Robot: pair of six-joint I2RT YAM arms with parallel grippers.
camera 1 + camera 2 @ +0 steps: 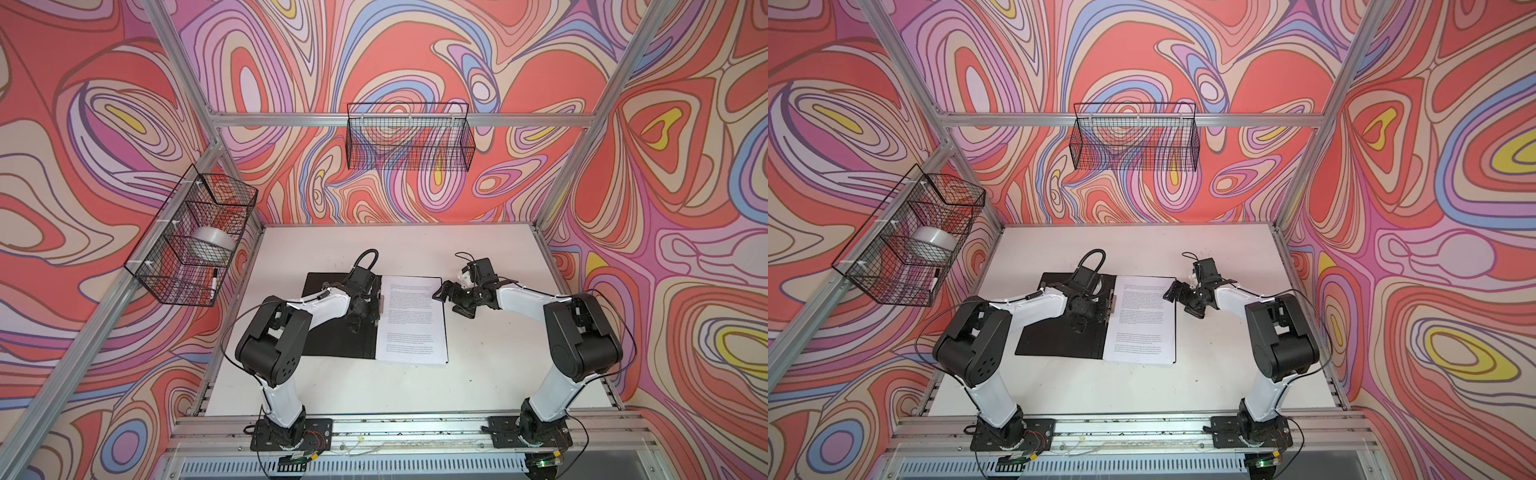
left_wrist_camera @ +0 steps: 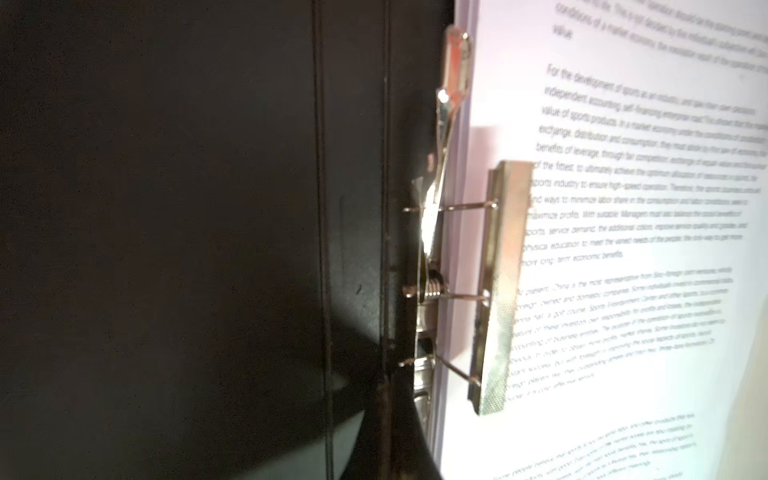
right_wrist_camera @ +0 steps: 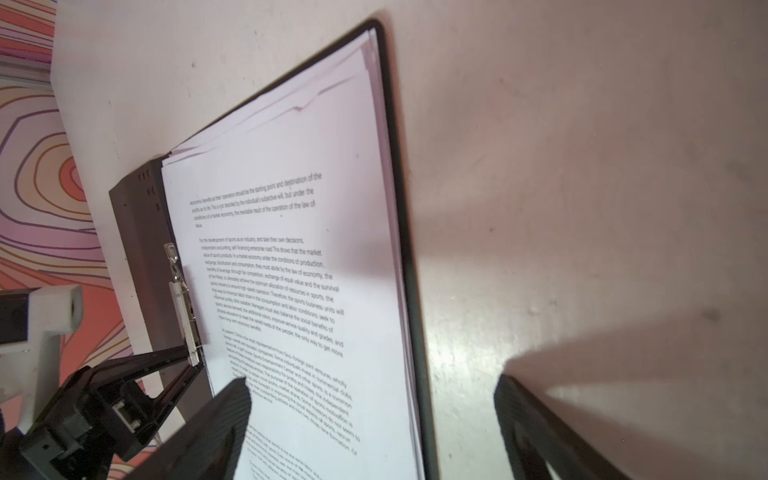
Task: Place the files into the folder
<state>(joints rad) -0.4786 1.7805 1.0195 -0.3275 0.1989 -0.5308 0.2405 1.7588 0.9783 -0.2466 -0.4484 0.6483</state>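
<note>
Left gripper (image 3: pixel 189 356) is pinched closed, tips against the silvery metal spine clip (image 2: pixel 498 286). Right gripper (image 3: pixel 372 380) gapes wide above the white printed paper sheets (image 1: pixel 411 320). They lie on the right leaf of the open, flat black-lined folder (image 1: pixel 328 340), long axis toward the back wall, page tops far.

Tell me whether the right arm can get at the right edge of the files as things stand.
Probably yes. The right gripper hangs with jaws open over the right edge of the files, near the far corner, with nothing between. The left gripper, shut, is across at the spine clip of the folder.
</note>
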